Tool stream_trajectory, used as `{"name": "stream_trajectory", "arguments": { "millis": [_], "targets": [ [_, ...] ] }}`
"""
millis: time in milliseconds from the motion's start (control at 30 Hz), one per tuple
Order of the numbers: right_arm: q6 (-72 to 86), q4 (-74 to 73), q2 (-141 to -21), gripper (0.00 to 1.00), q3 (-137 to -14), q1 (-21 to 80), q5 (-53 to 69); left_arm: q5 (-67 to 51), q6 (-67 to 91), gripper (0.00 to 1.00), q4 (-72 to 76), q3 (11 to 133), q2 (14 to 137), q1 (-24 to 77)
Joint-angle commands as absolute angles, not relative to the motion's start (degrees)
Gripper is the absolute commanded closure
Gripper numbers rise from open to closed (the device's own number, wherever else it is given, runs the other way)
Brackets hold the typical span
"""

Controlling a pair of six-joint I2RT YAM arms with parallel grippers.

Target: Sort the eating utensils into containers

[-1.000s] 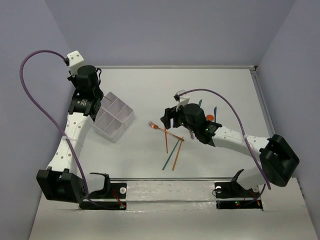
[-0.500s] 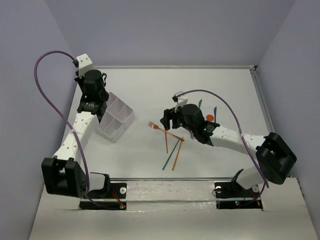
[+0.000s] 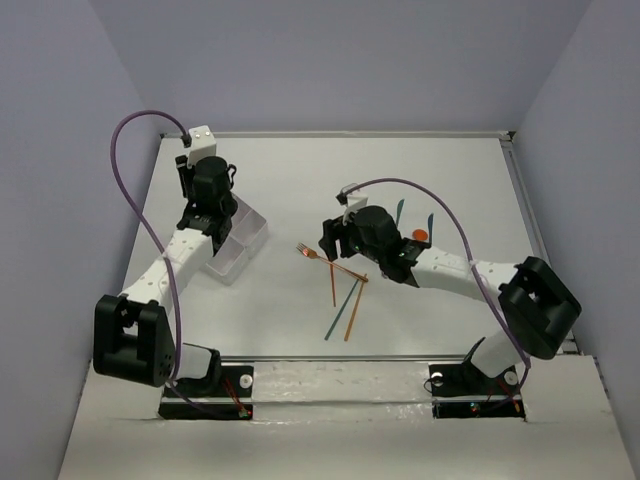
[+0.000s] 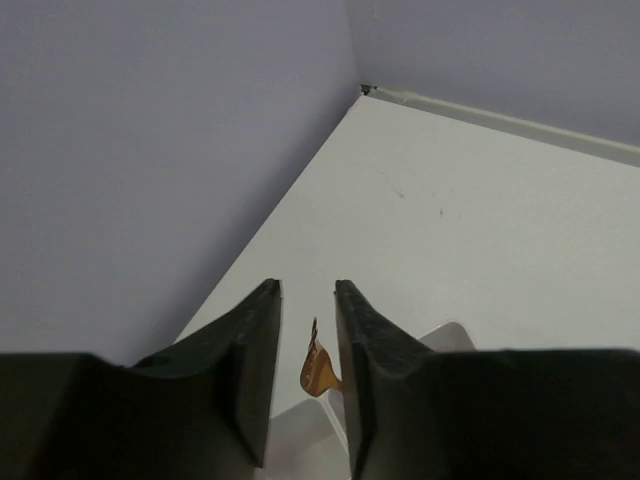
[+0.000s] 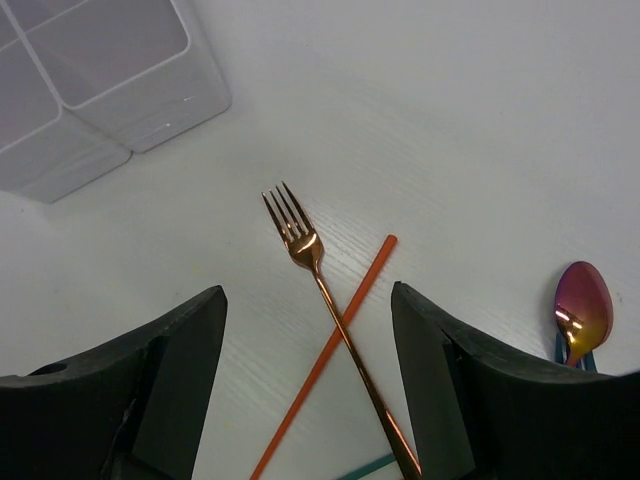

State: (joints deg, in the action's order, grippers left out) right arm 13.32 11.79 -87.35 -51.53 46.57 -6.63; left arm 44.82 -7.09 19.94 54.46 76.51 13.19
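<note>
The translucent divided tray sits left of centre. My left gripper hangs over its far-left end, jaws a narrow gap apart. A copper fork head shows in that gap above the tray rim, touching neither finger that I can see. My right gripper is wide open, low over a copper fork that crosses an orange stick. The fork, a red stick, an orange stick and a teal stick lie mid-table.
A magenta-and-gold spoon lies at the right, its bowl beside the right arm, with teal pieces behind it. The tray's corner is up-left of the fork. Walls close in on three sides; the far-left corner is ahead.
My left arm has swung right and down, from beside the tray to over its far-left end. My right gripper has edged slightly down toward the fork, still open.
</note>
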Motion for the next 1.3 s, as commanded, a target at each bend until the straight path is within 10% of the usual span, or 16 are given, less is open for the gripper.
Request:
{"name": "stream_trajectory", "arguments": {
  "millis": [0, 233, 733, 1267],
  "targets": [
    [10.02, 7.83, -90.52, 0.31, -56.6, 46.58, -6.68, 45.09, -4.93, 0.47, 23.91, 56.33, 75.5, 13.97],
    [8.35, 3.26, -93.16, 0.42, -59.59, 46.58, -4.31, 41.93, -1.85, 0.21, 19.79, 58.79, 71.37, 15.73],
    [1.23, -15.38, -97.47, 0.51, -65.13, 46.05, 3.67, -6.11, 23.71, 0.21, -5.19, 58.48, 56.88, 18.71],
    [0.7, -15.38, -104.15, 0.51, -65.3, 45.0, 0.26, -12.57, 35.07, 0.16, 1.14, 32.87, 34.1, 20.39]
  ]
}}
